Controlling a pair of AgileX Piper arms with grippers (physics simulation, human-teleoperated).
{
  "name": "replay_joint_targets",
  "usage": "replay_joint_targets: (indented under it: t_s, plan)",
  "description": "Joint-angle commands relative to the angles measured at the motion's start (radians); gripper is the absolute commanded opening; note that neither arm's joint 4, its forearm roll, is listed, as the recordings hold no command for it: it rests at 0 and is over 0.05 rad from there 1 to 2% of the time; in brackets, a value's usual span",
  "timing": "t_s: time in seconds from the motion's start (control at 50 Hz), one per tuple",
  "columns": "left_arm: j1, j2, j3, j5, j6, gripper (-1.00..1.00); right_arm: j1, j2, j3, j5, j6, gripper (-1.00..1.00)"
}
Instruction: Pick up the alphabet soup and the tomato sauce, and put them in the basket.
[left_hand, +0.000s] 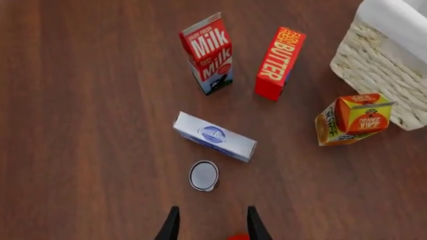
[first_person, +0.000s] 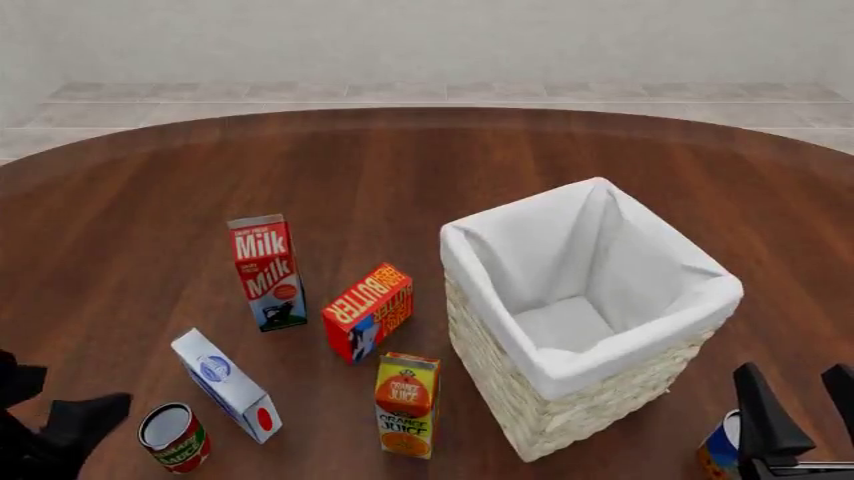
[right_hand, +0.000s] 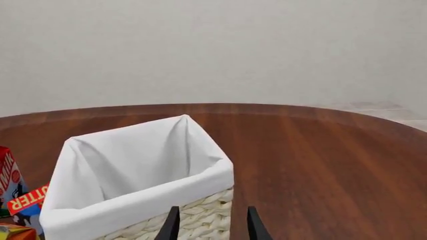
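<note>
The tomato sauce (first_person: 174, 437), a red-labelled can with a white top, stands upright near the table's front left. In the left wrist view the tomato sauce (left_hand: 203, 175) lies just ahead of my left gripper (left_hand: 212, 227), which is open and empty. In the front view the left gripper (first_person: 94, 412) is just left of the can. The alphabet soup (first_person: 721, 447), blue and orange, stands at the front right, partly hidden behind my right gripper (first_person: 801, 405). The right gripper (right_hand: 210, 225) is open and empty and faces the basket (right_hand: 143, 197). The cream wicker basket (first_person: 587, 385) stands right of centre.
A milk carton (first_person: 264, 270), a red butter box (first_person: 368, 310), an orange juice carton (first_person: 407, 404) and a white-and-blue box (first_person: 224, 384) stand between the tomato sauce and the basket. The white-and-blue box (left_hand: 215, 136) lies just beyond the can.
</note>
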Motion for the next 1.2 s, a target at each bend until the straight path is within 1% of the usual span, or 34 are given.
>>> replay_joint_targets:
  t_s: [0.02, 0.22, 0.3, 0.32, 0.34, 0.44, 0.56, 0.6, 0.78, 0.9, 1.2]
  plan:
    - [-0.014, 0.042, 0.058, -0.073, 0.006, 1.0, 0.0, 0.005, -0.002, -0.002, -0.003, 1.0]
    - [-0.011, 0.073, 0.085, -0.123, 0.01, 1.0, -0.004, 0.003, -0.002, 0.0, -0.001, 1.0]
    - [-0.011, 0.073, 0.085, -0.123, 0.01, 1.0, -0.004, 0.003, -0.002, 0.0, -0.001, 1.0]
    - [0.012, 0.087, 0.109, -0.156, 0.019, 1.0, -0.004, -0.001, 0.0, 0.003, 0.0, 1.0]
    - [0.012, 0.087, 0.116, -0.161, 0.021, 1.0, -0.003, -0.001, 0.0, 0.003, 0.0, 1.0]
    - [0.021, 0.093, 0.136, -0.178, 0.025, 1.0, -0.004, -0.001, 0.0, 0.003, 0.002, 1.0]
    - [0.022, 0.097, 0.139, -0.185, 0.024, 1.0, -0.004, -0.001, 0.001, 0.003, 0.002, 1.0]
    - [0.032, 0.102, 0.152, -0.198, 0.041, 1.0, -0.004, -0.001, 0.001, 0.003, 0.003, 1.0]
    - [0.039, 0.128, 0.187, -0.249, 0.037, 1.0, -0.006, -0.001, 0.0, 0.004, 0.002, 1.0]
    - [0.039, 0.144, 0.191, -0.268, 0.036, 1.0, -0.006, -0.001, 0.0, 0.004, 0.003, 1.0]
    - [0.049, 0.157, 0.255, -0.322, 0.031, 1.0, -0.008, -0.001, 0.001, 0.003, 0.005, 1.0]
